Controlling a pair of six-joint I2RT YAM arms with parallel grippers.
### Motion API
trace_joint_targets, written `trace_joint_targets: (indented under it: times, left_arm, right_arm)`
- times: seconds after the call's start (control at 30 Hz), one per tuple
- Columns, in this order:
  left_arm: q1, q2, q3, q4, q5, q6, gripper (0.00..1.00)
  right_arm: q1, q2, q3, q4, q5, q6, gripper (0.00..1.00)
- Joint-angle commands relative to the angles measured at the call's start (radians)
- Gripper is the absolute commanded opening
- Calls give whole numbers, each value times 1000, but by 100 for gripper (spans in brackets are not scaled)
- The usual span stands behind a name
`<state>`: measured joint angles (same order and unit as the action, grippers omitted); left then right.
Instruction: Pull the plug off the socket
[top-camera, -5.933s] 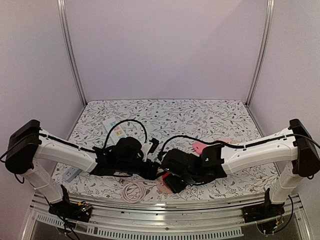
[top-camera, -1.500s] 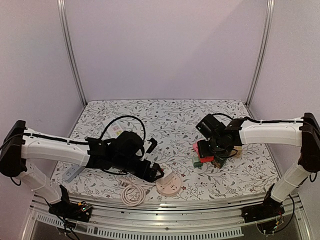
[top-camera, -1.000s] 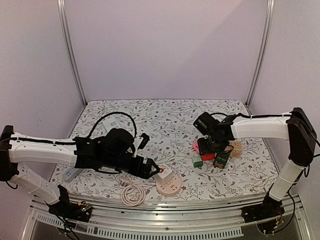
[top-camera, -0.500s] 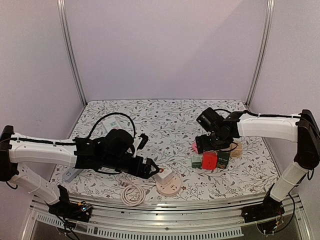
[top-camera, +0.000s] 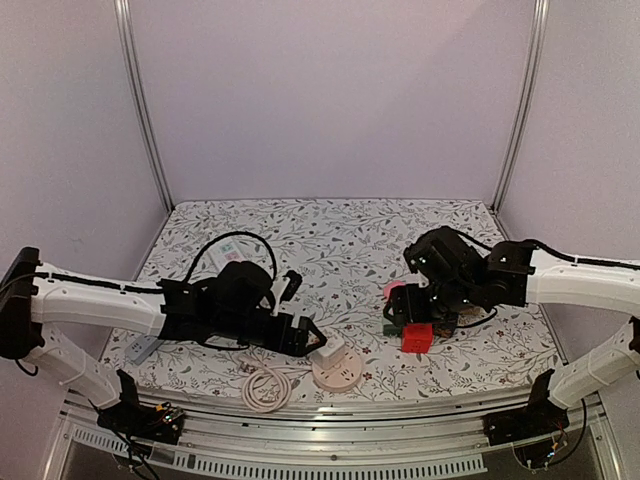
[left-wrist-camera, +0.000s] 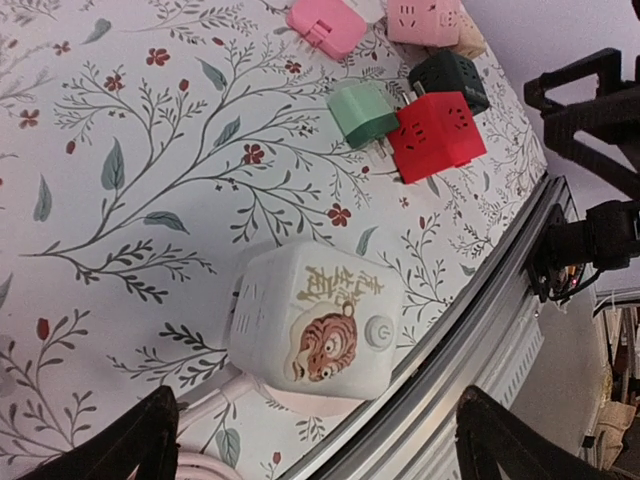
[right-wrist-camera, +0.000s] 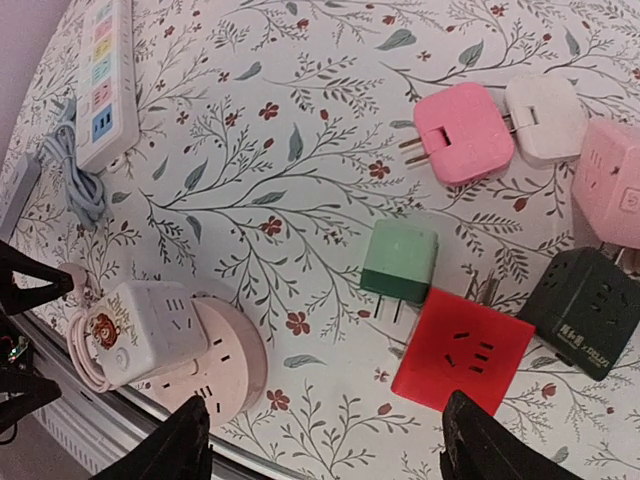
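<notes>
The left gripper (left-wrist-camera: 316, 392) is hanging wide open just short of the white plug (left-wrist-camera: 315, 320), gripping nothing. The plug is sitting in the round pink socket (top-camera: 338, 375) at the near edge of the table (top-camera: 330, 225). The right gripper (right-wrist-camera: 328, 398) is hovering open and empty over a red cube (right-wrist-camera: 462, 350).

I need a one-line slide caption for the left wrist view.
Open left gripper faces the white tiger-print cube plug seated on the pink socket.

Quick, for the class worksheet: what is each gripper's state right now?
Left gripper: open, holding nothing.
Right gripper: open, holding nothing.
</notes>
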<state>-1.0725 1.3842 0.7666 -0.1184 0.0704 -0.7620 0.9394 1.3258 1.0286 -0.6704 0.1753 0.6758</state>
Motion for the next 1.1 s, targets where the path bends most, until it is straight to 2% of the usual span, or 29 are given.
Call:
trace_joint_targets:
  times: [0.0, 0.17, 0.37, 0.67, 0.93, 1.07]
  left_arm:
    - [18, 39, -18, 73, 42, -19, 94]
    - [34, 58, -19, 75, 49, -24, 94]
    - [37, 74, -21, 80, 61, -18, 94]
    - [34, 109, -13, 101, 84, 1, 94]
    - [35, 154, 24, 101, 108, 21, 93]
    - [36, 172, 25, 174, 132, 36, 93]
  right_arm:
    - [103, 23, -100, 149, -106, 164, 76]
    - [180, 155, -143, 343, -210, 264, 69]
    - [247, 303, -75, 344, -207, 273, 63]
    - [249, 329, -91, 357, -190, 291, 58]
    - [249, 374, -82, 387, -199, 290, 58]
    - [249, 387, -77, 402, -192, 291, 59]
